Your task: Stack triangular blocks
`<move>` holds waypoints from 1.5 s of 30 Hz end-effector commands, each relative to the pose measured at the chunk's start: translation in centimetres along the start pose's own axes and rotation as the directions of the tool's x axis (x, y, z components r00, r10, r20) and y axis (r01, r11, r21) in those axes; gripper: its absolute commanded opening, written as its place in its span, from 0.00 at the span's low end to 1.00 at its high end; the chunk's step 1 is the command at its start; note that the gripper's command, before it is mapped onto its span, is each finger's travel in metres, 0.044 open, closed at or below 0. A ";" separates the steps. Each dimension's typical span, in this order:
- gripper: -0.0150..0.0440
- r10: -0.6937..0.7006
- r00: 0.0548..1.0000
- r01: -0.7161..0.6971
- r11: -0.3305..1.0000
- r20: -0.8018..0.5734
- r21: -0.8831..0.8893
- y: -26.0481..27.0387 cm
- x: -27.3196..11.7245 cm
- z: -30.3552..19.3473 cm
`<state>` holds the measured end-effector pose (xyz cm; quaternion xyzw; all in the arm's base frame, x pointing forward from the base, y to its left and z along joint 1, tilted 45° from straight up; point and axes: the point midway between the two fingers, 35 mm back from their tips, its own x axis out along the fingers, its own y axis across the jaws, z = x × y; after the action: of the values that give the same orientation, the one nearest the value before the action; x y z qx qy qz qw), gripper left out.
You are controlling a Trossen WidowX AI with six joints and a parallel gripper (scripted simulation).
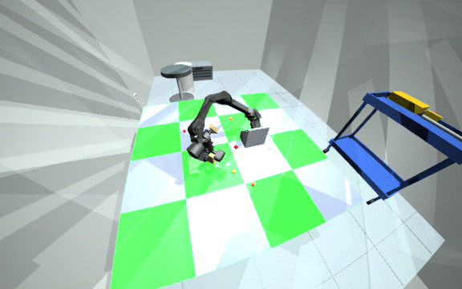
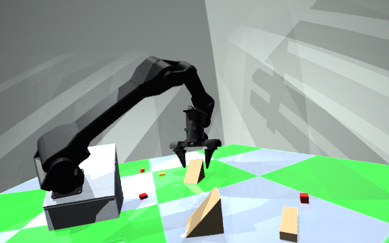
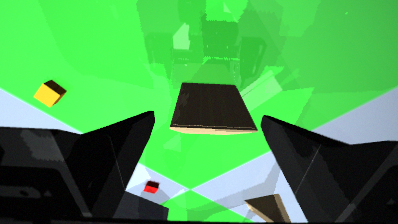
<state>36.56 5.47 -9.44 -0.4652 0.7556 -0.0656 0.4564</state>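
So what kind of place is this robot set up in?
It looks like a bare test room or robotics workspace, not a home. A black arm stands on a grey box base on a green and white checkered table, with wooden wedge blocks, a blue metal cart and plain grey walls around it.

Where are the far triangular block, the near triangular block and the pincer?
far triangular block [image 2: 194,172], exterior view, light sloped face
near triangular block [image 2: 205,216], exterior view, sloped face
pincer [image 2: 195,163], exterior view, midway between open fingertips
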 end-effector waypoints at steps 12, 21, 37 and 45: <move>1.00 -0.002 1.000 0.002 1.000 -0.004 0.001 -0.2 2.5 -0.3; 0.82 -0.002 1.000 0.002 1.000 -0.005 0.002 -0.1 3.0 -0.4; 0.41 -0.001 1.000 0.001 1.000 -0.006 0.003 -0.1 3.0 -0.4; 0.25 0.001 1.000 -0.001 1.000 0.027 0.002 0.0 2.7 -0.6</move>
<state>35.77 3.11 -11.13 -0.4646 0.7545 -0.0670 0.4587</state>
